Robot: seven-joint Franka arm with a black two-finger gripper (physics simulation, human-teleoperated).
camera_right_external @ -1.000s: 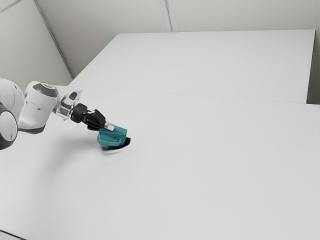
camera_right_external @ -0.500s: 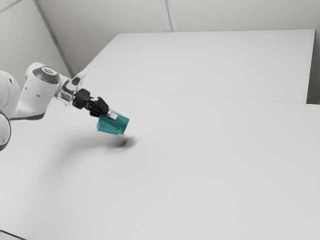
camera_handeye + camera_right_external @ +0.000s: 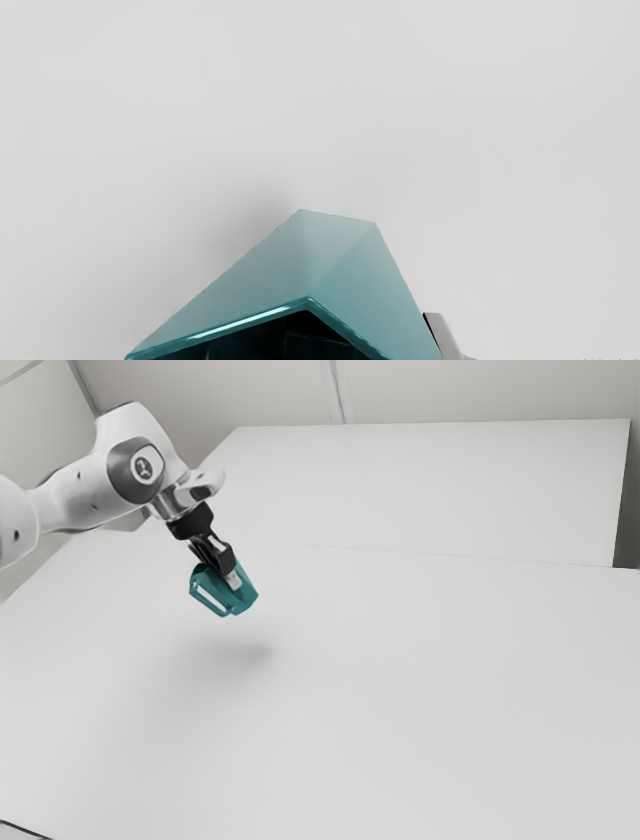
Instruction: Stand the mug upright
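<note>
In the exterior view the gripper (image 3: 224, 574) points down and toward the view's right, shut on the teal mug (image 3: 238, 594). The mug hangs above the table, tilted, with its handle on the exterior view's left side and its shadow on the surface below. The wrist view shows the faceted outer wall of the mug (image 3: 320, 260), with its rim and dark inside near the bottom edge. One fingertip (image 3: 442, 335) lies against the mug's side there; the other finger is hidden behind the mug.
A white table (image 3: 420, 700) stretches out beneath the arm. Behind it, a pale panel (image 3: 420, 490) reaches toward the walls. A dark thin edge (image 3: 25, 829) lies at the exterior view's lower left corner.
My gripper has risen with the mug off the table and swung to point more steeply down. The mug has turned with it, its handle now showing, and its shadow has become fainter.
</note>
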